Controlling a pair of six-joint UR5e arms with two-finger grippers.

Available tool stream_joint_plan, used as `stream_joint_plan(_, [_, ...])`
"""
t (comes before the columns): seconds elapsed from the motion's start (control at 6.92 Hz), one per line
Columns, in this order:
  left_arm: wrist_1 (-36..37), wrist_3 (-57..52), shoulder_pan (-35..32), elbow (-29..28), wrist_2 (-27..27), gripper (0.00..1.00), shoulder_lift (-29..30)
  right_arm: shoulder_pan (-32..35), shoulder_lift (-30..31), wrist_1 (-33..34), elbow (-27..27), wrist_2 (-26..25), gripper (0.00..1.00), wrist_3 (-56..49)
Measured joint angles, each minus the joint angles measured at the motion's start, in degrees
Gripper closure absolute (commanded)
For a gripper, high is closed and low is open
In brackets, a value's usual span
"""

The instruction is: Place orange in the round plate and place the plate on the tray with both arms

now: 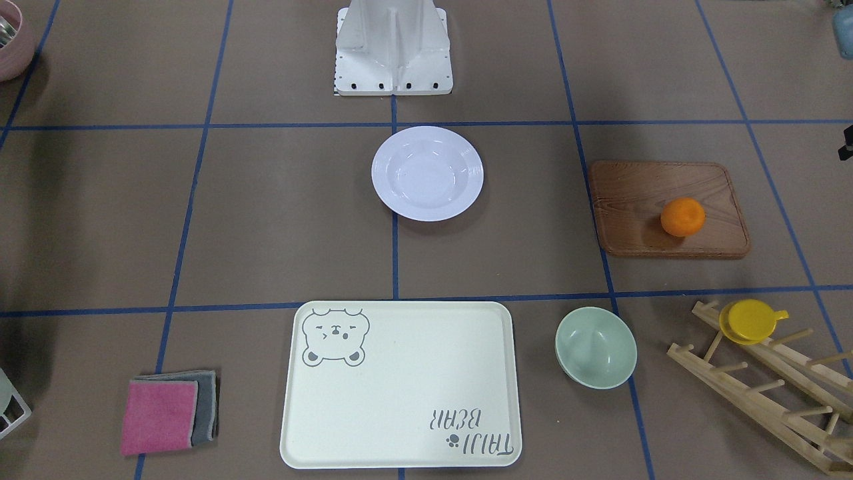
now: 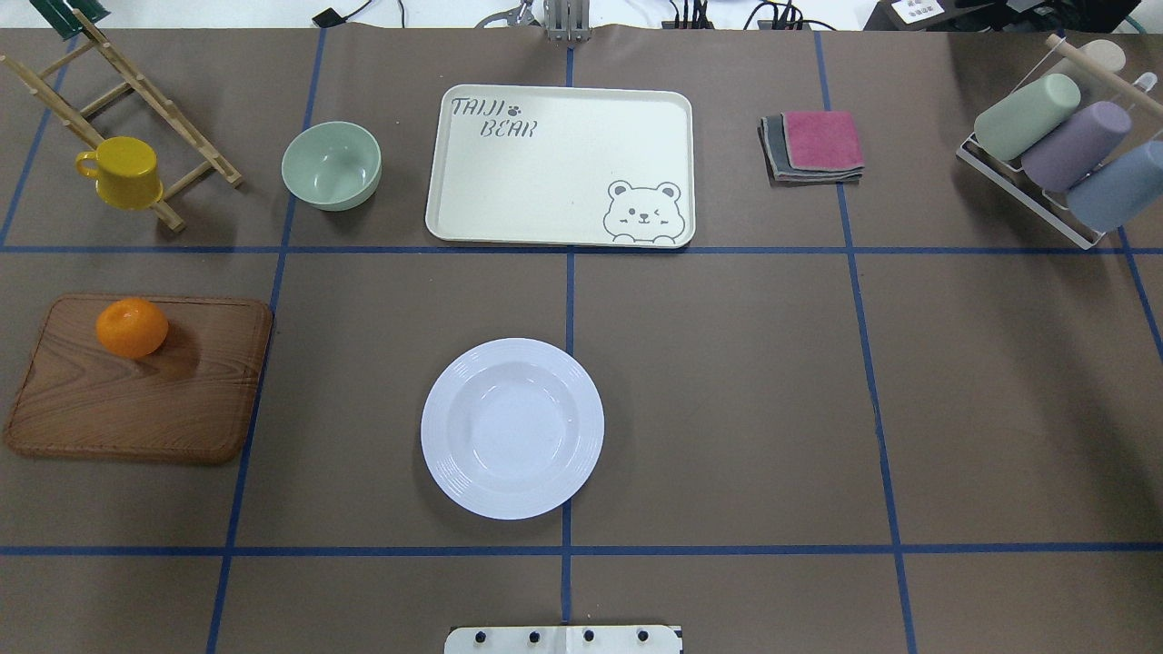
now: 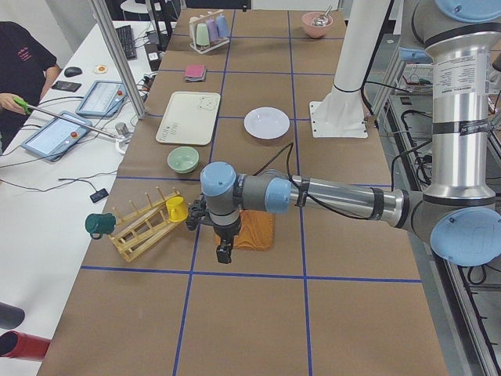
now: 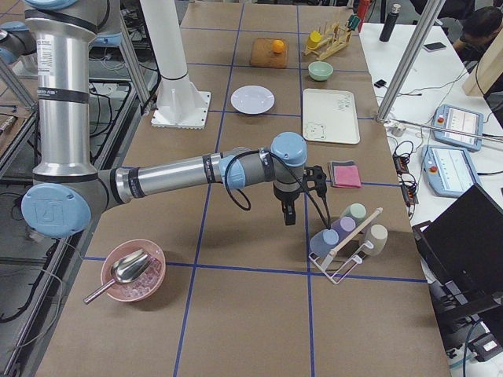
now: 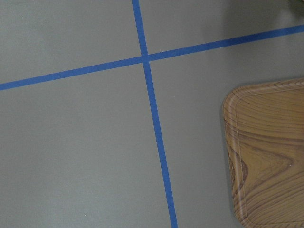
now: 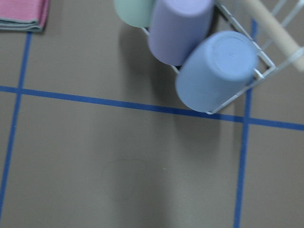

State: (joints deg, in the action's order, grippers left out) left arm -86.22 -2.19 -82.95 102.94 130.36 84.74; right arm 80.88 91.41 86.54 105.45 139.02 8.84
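Note:
The orange [image 2: 132, 327] rests on the far corner of a brown wooden board [image 2: 136, 391] at the table's left. The white round plate [image 2: 511, 427] lies bare at the middle of the table, close to the robot's base. Beyond it lies the cream tray [image 2: 545, 173] with nothing on it. My left gripper [image 3: 224, 252] hangs above the table beside the board, some way from the orange. My right gripper [image 4: 286, 214] hangs far right, near a wire cup rack. Both show only in the side views, and both are open.
A pale green bowl [image 2: 331, 165] stands left of the tray. A yellow cup [image 2: 123, 171] hangs on a wooden rack [image 2: 136, 109]. Folded cloths [image 2: 813, 145] and a wire rack of cups [image 2: 1054, 145] sit at the right. A person [image 3: 19, 70] is at the side table.

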Motion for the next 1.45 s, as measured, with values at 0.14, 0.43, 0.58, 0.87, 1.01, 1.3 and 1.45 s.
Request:
stream_joint_plan(0.14, [-0.02, 1.58, 0.10, 0.92, 0.27, 0.01, 0.07, -2.07, -1.16, -1.16, 0.19, 3.57, 0.00, 1.97])
stream_joint_plan(0.43, [-2.32, 9.09, 0.78, 3.36, 1.61, 0.01, 0.15, -8.32, -2.66, -9.99, 0.13, 10.98, 0.00, 16.14])
stream_joint_plan(0.58, [-4.63, 13.46, 2.12, 3.76, 1.91, 0.01, 0.16, -12.60, -3.23, -18.29, -0.20, 11.78, 0.00, 26.57])
stream_joint_plan(0.87, [-10.47, 24.25, 7.02, 3.89, 1.99, 0.01, 0.16, -20.63, -4.66, -37.01, -0.65, 7.67, 0.00, 49.84])
stream_joint_plan(1.01, [-14.12, 30.64, 10.01, 3.87, 1.96, 0.01, 0.28, -25.48, -5.95, -46.25, -1.08, 2.37, 0.07, 63.27])
stream_joint_plan(1.3, [-19.89, 41.72, 16.76, 3.66, 1.22, 0.01, 1.31, -35.96, -11.14, -57.04, -2.15, -9.13, 0.01, 85.45])
stream_joint_plan(1.45, [-21.14, 45.96, 19.93, 3.44, 0.12, 0.01, 2.63, -40.44, -12.91, -58.57, -2.28, -14.68, 0.00, 90.33])
